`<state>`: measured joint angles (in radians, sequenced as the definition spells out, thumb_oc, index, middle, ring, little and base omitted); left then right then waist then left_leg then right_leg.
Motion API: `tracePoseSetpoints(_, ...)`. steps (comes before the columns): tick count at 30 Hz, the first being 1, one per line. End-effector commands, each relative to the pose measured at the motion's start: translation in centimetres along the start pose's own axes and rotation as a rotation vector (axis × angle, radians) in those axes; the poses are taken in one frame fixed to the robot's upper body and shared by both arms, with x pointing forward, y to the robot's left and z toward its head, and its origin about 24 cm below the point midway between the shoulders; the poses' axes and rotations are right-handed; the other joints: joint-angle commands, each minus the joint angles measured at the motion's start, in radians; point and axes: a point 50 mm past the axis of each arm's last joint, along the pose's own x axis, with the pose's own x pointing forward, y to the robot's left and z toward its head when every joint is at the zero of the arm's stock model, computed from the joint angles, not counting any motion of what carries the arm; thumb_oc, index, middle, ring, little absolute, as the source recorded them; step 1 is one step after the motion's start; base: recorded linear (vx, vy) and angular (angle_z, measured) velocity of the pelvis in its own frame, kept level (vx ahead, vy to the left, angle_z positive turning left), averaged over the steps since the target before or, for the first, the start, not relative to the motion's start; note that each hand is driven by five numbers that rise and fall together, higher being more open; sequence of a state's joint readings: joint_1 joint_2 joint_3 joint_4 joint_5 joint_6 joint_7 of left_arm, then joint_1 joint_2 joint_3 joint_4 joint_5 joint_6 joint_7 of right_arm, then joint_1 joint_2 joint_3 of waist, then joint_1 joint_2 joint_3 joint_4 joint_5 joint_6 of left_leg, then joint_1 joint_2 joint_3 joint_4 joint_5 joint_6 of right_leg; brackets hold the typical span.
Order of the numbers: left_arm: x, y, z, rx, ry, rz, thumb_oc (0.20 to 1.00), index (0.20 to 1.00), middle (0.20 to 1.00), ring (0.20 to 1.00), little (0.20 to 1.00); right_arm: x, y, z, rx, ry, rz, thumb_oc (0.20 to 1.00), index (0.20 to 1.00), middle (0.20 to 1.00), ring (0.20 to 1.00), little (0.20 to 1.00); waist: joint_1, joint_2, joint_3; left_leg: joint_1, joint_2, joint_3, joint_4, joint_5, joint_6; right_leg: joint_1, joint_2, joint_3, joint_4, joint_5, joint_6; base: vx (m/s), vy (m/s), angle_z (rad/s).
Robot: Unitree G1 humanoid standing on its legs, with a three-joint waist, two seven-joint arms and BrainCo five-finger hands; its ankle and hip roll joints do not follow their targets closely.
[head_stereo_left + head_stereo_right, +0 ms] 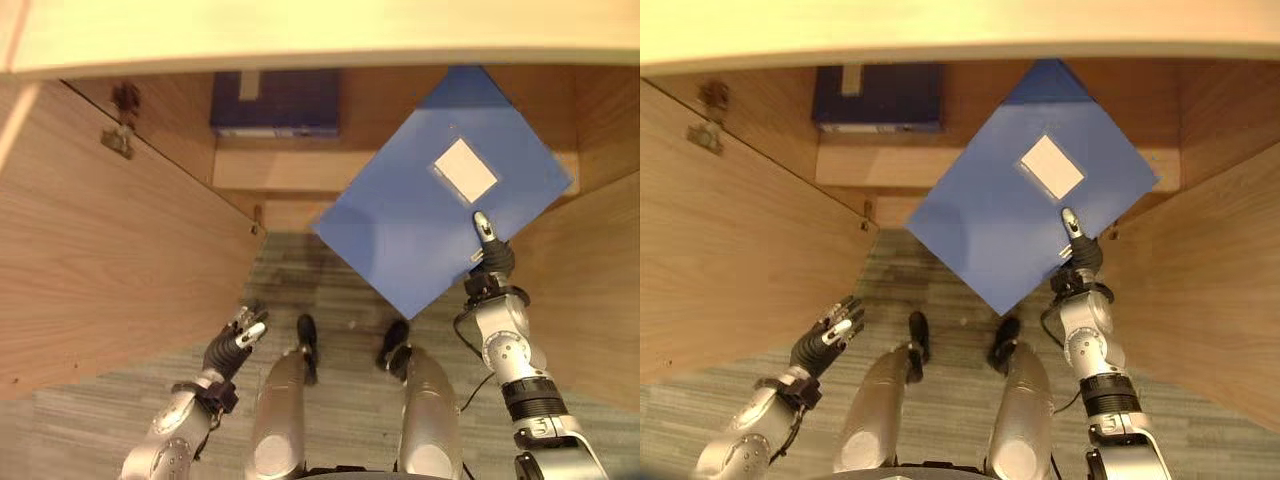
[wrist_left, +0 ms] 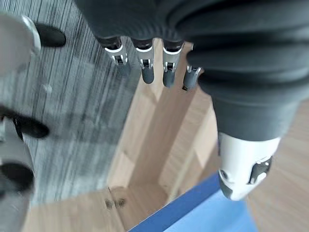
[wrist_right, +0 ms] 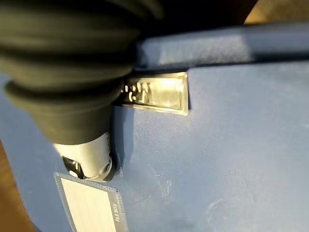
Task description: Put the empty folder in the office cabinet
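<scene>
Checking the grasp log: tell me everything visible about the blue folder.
The blue folder is a flat, rigid-looking file box with a pale rectangular label pocket on its broad face and a shiny metal clasp plate near one edge. It is held tilted, corner-down, in front of the open wooden cabinet, its top corner reaching in. The right hand grips its lower right edge, thumb on the face.

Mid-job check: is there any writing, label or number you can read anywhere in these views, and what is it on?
"FILE BOX": printed along the edge of the clear label pocket on the blue folder, in the right wrist view.
Metal plate on the folder: stamped marks, too blurred to read.
The white card in the pocket: looks blank.
Pale label on the dark blue box in the cabinet: too small to read.
</scene>
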<state>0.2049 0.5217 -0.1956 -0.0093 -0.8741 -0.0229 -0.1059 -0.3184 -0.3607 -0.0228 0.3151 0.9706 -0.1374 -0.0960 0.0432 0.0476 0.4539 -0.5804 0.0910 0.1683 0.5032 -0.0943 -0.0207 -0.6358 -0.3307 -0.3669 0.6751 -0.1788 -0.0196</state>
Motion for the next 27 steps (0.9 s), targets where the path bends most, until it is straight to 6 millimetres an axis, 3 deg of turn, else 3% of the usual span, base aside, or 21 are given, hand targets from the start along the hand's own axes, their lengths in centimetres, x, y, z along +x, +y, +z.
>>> tracePoseSetpoints(1, -2.4, 0.1, 0.2, 0.043, -0.022, 0.01, 1.0, 1.0, 1.0, 1.0, 1.0, 0.4, 1.5, 2.4, -0.051, -0.091, 0.086, 0.2, 0.2, 0.2, 0.2, 0.2, 0.012, -0.003, -0.083, -0.013, 0.029, -0.003, -0.014, -0.047, 0.012, 0.091, -0.027, -0.006, -0.052, -0.065, 0.073, 0.0, 0.0, 0.0)
tracePoseSetpoints(4, -2.5, -0.1, 1.1, 0.04, -0.061, 0.006, 1.0, 1.0, 1.0, 1.0, 1.0, 1.1, 1.3, 5.7, -0.098, -0.22, 0.023, 0.2, 0.2, 0.2, 0.2, 0.2, 0.007, -0.003, -0.069, -0.11, 0.032, -0.018, 0.1, -0.091, 0.02, 0.01, -0.046, 0.007, 0.04, -0.103, 0.069, -0.01, -0.008, 0.06)
tracePoseSetpoints(5, -2.5, -0.2, 1.1, 0.04, -0.062, 0.006, 1.0, 1.0, 1.0, 1.0, 1.0, 1.1, 1.3, 5.7, -0.098, -0.222, 0.023, 0.2, 0.2, 0.2, 0.2, 0.2, 0.008, -0.003, -0.07, -0.116, 0.032, -0.019, 0.106, -0.094, 0.02, 0.004, -0.048, 0.008, 0.045, -0.105, 0.069, -0.02, -0.014, 0.15)
tracePoseSetpoints(6, -2.5, -0.1, 1.5, 0.052, -0.07, 0.0, 1.0, 1.0, 1.0, 1.0, 1.0, 2.1, 0.8, 7.5, -0.103, -0.253, -0.006, 0.2, 0.2, 0.2, 0.2, 0.2, 0.012, -0.004, -0.068, -0.159, 0.035, -0.026, 0.153, -0.109, 0.019, -0.036, -0.055, 0.011, 0.09, -0.124, 0.066, -0.01, -0.012, 0.11)
tracePoseSetpoints(7, -2.4, -0.1, 1.6, 0.051, -0.072, -0.001, 1.0, 1.0, 1.0, 1.0, 1.0, 2.2, 0.8, 7.6, -0.103, -0.254, -0.005, 0.2, 0.2, 0.2, 0.2, 0.2, 0.012, -0.003, -0.069, -0.164, 0.036, -0.026, 0.157, -0.111, 0.019, -0.041, -0.056, 0.012, 0.095, -0.126, 0.065, -0.02, -0.021, 0.08)
tracePoseSetpoints(9, -2.5, -0.1, 1.8, 0.048, -0.077, -0.001, 1.0, 1.0, 1.0, 1.0, 1.0, 3.4, 0.9, 9.6, -0.079, -0.289, -0.017, 0.2, 0.2, 0.2, 0.2, 0.2, 0.02, -0.005, -0.071, -0.203, 0.04, -0.029, 0.196, -0.124, 0.017, -0.082, -0.061, 0.024, 0.126, -0.138, 0.062, -0.01, -0.006, 0.02)
tracePoseSetpoints(12, -2.5, -0.7, 2.1, 0.023, -0.093, -0.017, 1.0, 1.0, 1.0, 1.0, 1.0, 5.3, 1.6, 13.0, 0.096, -0.376, -0.049, 0.2, 0.2, 0.2, 0.2, 0.2, 0.038, -0.004, -0.069, -0.252, 0.047, -0.033, 0.252, -0.147, 0.014, -0.13, -0.073, 0.034, 0.173, -0.155, 0.055, -0.02, 0.005, -0.02)
tracePoseSetpoints(13, -2.4, -0.7, 2.2, 0.023, -0.097, -0.018, 1.0, 1.0, 1.0, 1.0, 1.0, 5.4, 1.7, 13.2, 0.099, -0.378, -0.046, 0.2, 0.2, 0.2, 0.2, 0.2, 0.039, -0.005, -0.068, -0.257, 0.048, -0.033, 0.257, -0.15, 0.014, -0.136, -0.073, 0.036, 0.177, -0.157, 0.055, 0.0, 0.0, 0.0)
tracePoseSetpoints(14, -2.3, -0.8, 2.2, -0.001, -0.101, -0.015, 1.0, 1.0, 1.0, 1.0, 1.0, 6.2, 2.0, 14.7, 0.277, -0.431, -0.053, 0.2, 0.2, 0.2, 0.2, 0.2, 0.051, -0.004, -0.071, -0.288, 0.053, -0.038, 0.301, -0.166, 0.009, -0.159, -0.083, 0.037, 0.207, -0.173, 0.051, 0.0, 0.0, 0.0)
tracePoseSetpoints(16, -2.2, -0.8, 2.4, -0.007, -0.11, -0.014, 1.0, 1.0, 1.0, 1.0, 1.0, 6.7, 2.3, 16.0, 0.346, -0.466, -0.048, 0.2, 0.2, 0.2, 0.2, 0.2, 0.057, -0.003, -0.072, -0.308, 0.059, -0.04, 0.329, -0.178, 0.006, -0.174, -0.088, 0.038, 0.226, -0.183, 0.051, 0.0, -0.016, -0.08)
tracePoseSetpoints(17, -2.0, -0.9, 2.6, -0.01, -0.122, -0.012, 1.0, 1.0, 1.0, 1.0, 1.0, 7.2, 2.0, 18.0, 0.467, -0.526, -0.098, 0.2, 0.2, 0.2, 0.2, 0.2, 0.064, 0.001, -0.077, -0.328, 0.063, -0.046, 0.363, -0.193, 0.002, -0.189, -0.098, 0.037, 0.256, -0.199, 0.051, 0.01, -0.016, -0.09)
tracePoseSetpoints(20, -1.8, -0.9, 2.3, -0.01, -0.108, 0.001, 1.0, 1.0, 1.0, 1.0, 1.0, 7.6, 1.5, 20.2, 0.61, -0.59, -0.168, 0.2, 0.2, 0.2, 0.2, 0.2, 0.071, 0.003, -0.086, -0.355, 0.069, -0.049, 0.398, -0.205, -0.004, -0.201, -0.112, 0.033, 0.285, -0.219, 0.052, 0.01, -0.03, 0.01)
tracePoseSetpoints(21, -1.7, -0.7, 2.2, -0.003, -0.097, 0.01, 1.0, 1.0, 1.0, 1.0, 1.0, 7.6, 0.9, 22.1, 0.662, -0.62, -0.211, 0.2, 0.2, 0.2, 0.2, 0.2, 0.075, 0.006, -0.095, -0.376, 0.071, -0.056, 0.419, -0.212, -0.008, -0.216, -0.12, 0.03, 0.306, -0.235, 0.05, 0.01, -0.024, 0.09)
tracePoseSetpoints(24, -1.8, -0.4, 1.9, 0.007, -0.075, 0.022, 1.0, 1.0, 1.0, 1.0, 1.0, 7.4, 0.2, 23.8, 0.682, -0.629, -0.269, 0.2, 0.2, 0.2, 0.2, 0.2, 0.083, 0.01, -0.107, -0.395, 0.077, -0.061, 0.433, -0.218, -0.012, -0.23, -0.122, 0.03, 0.323, -0.249, 0.047, 0.01, -0.02, 0.08)
tracePoseSetpoints(27, -1.8, 0.1, 1.7, 0.023, -0.053, 0.047, 1.0, 1.0, 1.0, 1.0, 1.0, 7.4, -0.6, 24.2, 0.689, -0.599, -0.342, 0.2, 0.2, 0.2, 0.2, 0.2, 0.089, 0.017, -0.118, -0.409, 0.083, -0.063, 0.445, -0.223, -0.014, -0.248, -0.122, 0.028, 0.336, -0.257, 0.046, 0.0, 0.0, 0.0)
